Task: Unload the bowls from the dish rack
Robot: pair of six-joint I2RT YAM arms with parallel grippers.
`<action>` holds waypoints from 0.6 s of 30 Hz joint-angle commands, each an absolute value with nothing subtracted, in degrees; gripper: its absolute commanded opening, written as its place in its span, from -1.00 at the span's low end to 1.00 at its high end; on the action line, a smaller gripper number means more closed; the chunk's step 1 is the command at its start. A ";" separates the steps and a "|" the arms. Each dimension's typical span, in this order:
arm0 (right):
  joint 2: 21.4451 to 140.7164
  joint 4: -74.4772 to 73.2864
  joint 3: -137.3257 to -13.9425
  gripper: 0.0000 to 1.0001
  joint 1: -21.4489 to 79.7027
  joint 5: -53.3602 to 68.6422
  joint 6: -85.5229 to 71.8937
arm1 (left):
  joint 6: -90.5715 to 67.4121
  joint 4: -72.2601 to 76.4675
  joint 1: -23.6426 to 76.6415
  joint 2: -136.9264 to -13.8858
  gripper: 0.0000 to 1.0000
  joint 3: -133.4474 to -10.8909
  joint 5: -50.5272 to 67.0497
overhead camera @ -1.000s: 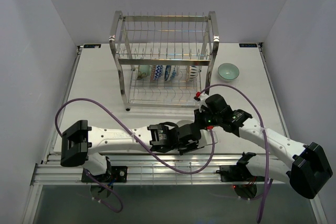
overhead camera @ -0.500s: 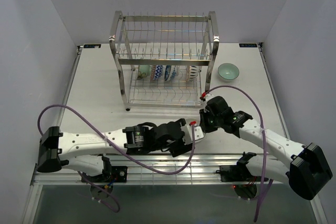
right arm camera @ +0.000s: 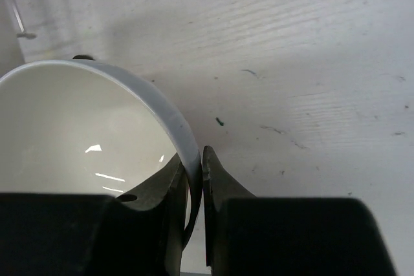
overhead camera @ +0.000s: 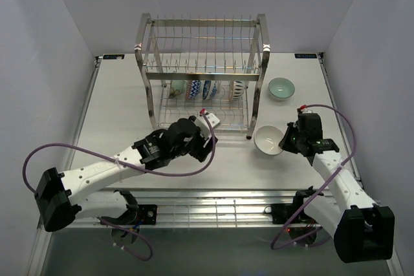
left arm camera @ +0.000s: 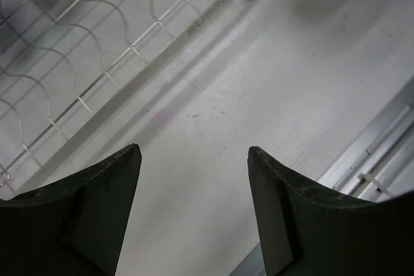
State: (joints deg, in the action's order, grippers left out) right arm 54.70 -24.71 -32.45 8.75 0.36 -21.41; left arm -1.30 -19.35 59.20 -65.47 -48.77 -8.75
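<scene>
- Right now the right gripper (right arm camera: 195, 163) is clamped on the rim of a white bowl (overhead camera: 268, 140), with one finger inside the rim and one outside.
- That white bowl is out of the dish rack (overhead camera: 202, 75), mouth up, just right of the rack's near right foot. I cannot tell whether it rests on the table (overhead camera: 123, 108).
- The left gripper (left arm camera: 194, 185) has its jaws spread wide and holds nothing. It points down at the table just near of the rack's lower shelf.
- Several bowls (overhead camera: 206, 89) stand on edge in the lower tier: a pale one on the left and blue-and-white patterned ones to its right.
- A mint-green bowl (overhead camera: 281, 87) sits upright on the table right of the rack, farther back than the white bowl and well apart from both grippers.
</scene>
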 commanded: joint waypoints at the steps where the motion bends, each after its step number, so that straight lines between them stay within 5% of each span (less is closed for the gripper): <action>1: 53.52 -24.43 -36.03 -0.85 2.83 1.40 -22.06 | -4.74 -19.60 51.61 -67.14 0.55 -52.55 -5.63; 6: 58.70 -23.91 -39.45 -0.85 -6.49 3.78 -24.78 | -7.11 -18.89 40.53 -72.15 0.55 -56.94 -3.78; 18: 79.61 -19.51 -65.61 -0.85 -10.11 0.53 -26.98 | -6.95 -10.37 34.37 -72.69 0.55 -51.77 -2.81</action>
State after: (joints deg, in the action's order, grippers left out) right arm 75.42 -24.51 -57.34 -9.54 1.21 -25.56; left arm -6.76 -12.97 34.72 -75.57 -52.69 -3.60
